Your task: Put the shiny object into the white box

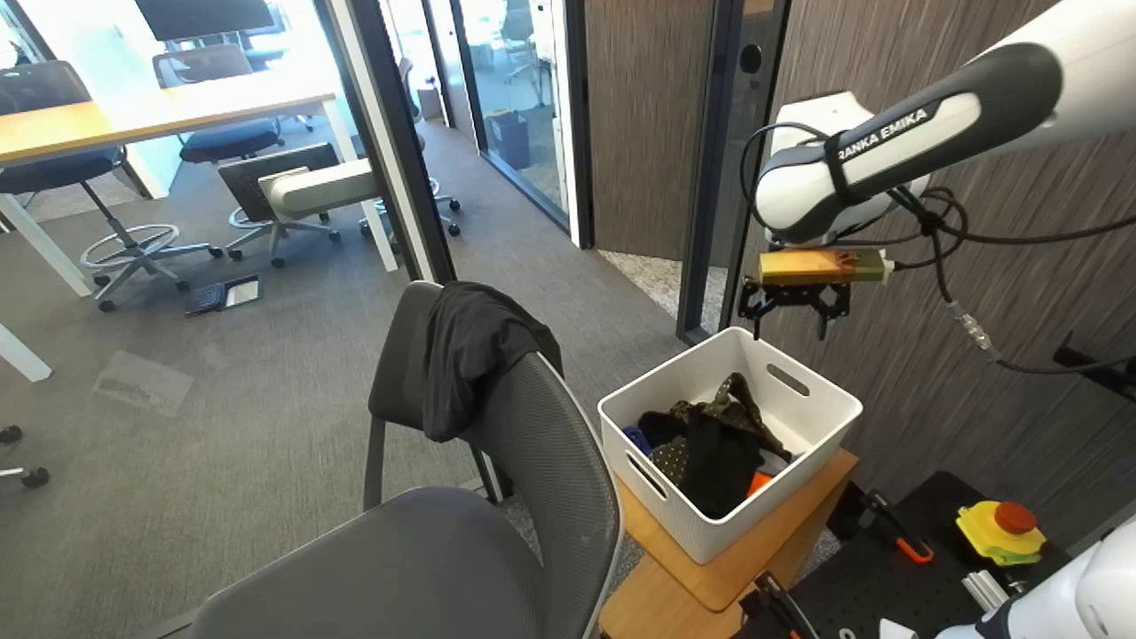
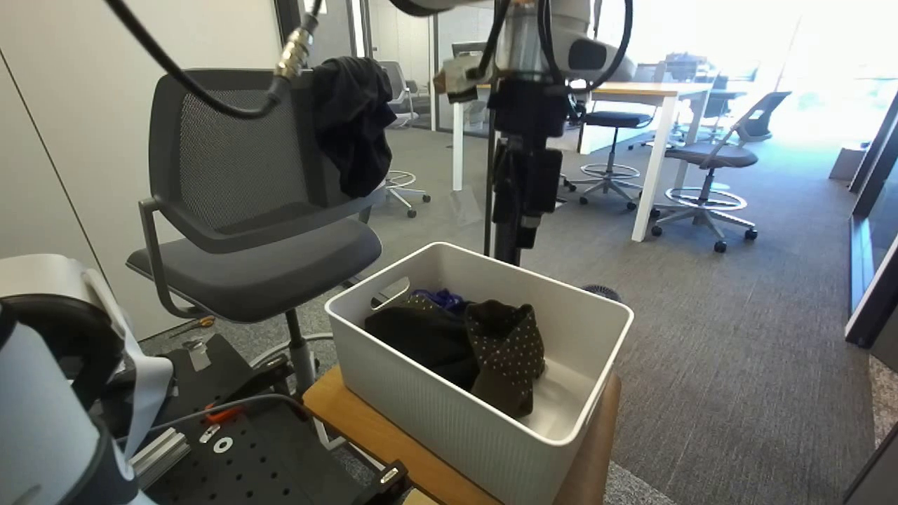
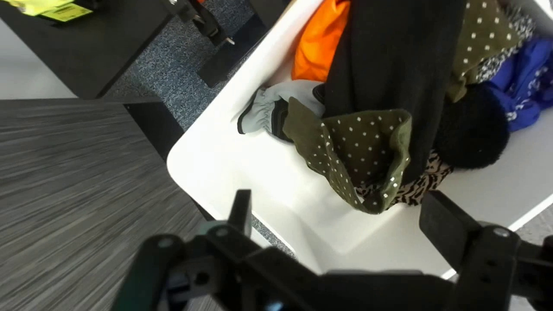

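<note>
Cloth (image 3: 363, 142), olive, pale-dotted, crumpled; the task's item, we presume. Location: inside the white box (image 2: 449, 428), touching black cloth (image 3: 397, 65). Claw (image 1: 789, 328): spread wide, nothing held between its tips. Governing relation: cloth lies below the claw, toward the box's middle; its long axis we cannot tell. Placement looks complete to us; what remains, we judge, is lifting away.

White box (image 2: 428, 407) stood on wooden top (image 2: 365, 422), dotted cloth (image 2: 506, 358) inside beside black cloth (image 2: 424, 341); dark garment (image 2: 354, 119) hung over chair back (image 2: 242, 151).
</note>
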Robot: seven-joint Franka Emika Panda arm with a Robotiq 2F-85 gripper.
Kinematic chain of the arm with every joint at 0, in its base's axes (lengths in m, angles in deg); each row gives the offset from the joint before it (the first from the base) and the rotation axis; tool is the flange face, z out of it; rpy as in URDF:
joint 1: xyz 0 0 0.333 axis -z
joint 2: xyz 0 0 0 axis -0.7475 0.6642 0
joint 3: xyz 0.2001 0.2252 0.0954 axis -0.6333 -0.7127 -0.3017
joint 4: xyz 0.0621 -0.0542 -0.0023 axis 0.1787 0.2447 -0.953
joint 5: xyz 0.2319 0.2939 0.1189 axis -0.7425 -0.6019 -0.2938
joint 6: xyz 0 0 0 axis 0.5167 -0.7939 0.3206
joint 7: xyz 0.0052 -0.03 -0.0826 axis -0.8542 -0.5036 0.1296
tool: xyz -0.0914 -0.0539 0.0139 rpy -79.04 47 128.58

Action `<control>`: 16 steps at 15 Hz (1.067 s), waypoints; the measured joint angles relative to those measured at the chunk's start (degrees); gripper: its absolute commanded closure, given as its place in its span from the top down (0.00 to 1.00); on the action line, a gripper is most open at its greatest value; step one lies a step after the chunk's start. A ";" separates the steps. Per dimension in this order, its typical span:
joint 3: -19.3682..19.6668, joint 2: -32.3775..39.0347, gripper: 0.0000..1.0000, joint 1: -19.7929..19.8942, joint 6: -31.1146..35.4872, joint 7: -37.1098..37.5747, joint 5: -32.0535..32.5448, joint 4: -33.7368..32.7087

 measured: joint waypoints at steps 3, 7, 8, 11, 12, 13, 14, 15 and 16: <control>-1.73 -10.03 1.00 -0.01 -8.71 -7.28 0.54 1.82; -5.26 -23.45 1.00 -0.42 -21.00 -16.48 0.56 3.55; -5.87 -26.43 1.00 -0.83 -23.16 -18.58 0.56 3.98; -6.81 -34.11 1.00 -2.36 -26.68 -24.18 0.56 5.47; -6.82 -36.05 1.00 -2.86 -26.98 -25.70 0.54 6.10; -6.81 -37.61 1.00 -3.27 -27.02 -27.11 0.43 6.75; -6.68 -38.83 1.00 -3.67 -26.95 -28.40 -0.01 7.44; -6.49 -39.68 1.00 -4.01 -26.80 -29.54 -0.40 8.06; -6.29 -40.31 1.00 -4.29 -26.61 -30.58 -0.82 8.70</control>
